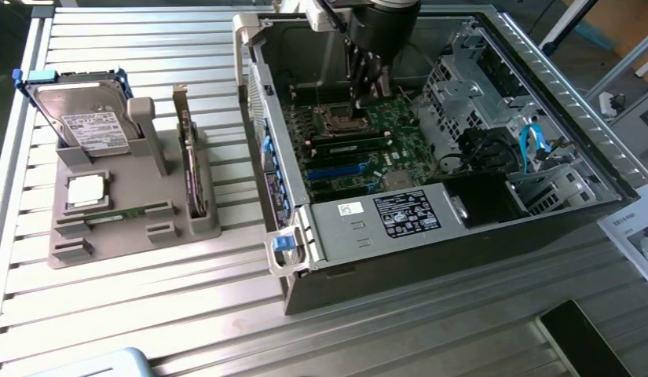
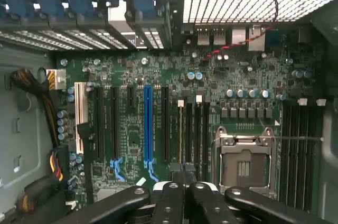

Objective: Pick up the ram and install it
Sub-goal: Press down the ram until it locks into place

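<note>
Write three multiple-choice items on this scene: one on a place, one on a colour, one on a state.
1. Where is the gripper?
A. Over the hard drive
B. Beside the case, over the table
C. Inside the computer case, above the motherboard

2. What colour is the long slot flanked by black ones?
A. Blue
B. Red
C. Yellow

3. How is the computer case?
A. Closed
B. Open, its inside showing
C. Wrapped

Answers:
1 C: the gripper reaches down into the computer case over the motherboard.
2 A: the long slot is bright blue in the wrist view.
3 B: the board and cables lie bare.
</note>
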Robot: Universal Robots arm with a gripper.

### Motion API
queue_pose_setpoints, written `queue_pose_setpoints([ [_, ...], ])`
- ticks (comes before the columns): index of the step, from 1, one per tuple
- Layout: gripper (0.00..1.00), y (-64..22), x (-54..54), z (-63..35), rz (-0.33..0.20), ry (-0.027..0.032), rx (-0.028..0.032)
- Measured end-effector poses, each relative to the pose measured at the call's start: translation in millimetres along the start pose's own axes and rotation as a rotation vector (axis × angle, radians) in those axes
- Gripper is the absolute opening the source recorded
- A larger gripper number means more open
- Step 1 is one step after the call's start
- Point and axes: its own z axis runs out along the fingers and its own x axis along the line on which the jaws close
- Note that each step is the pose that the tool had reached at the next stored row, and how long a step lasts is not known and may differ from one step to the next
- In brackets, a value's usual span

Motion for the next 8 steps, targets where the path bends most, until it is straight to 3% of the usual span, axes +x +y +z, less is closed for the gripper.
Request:
queue_pose_setpoints([
  [5,0.11,-14.6,0.0,0.4,0.0,-0.0001,-0.0056],
  [8,0.11,-19.2,0.0,0.4,0.0,0.0,-0.0083],
])
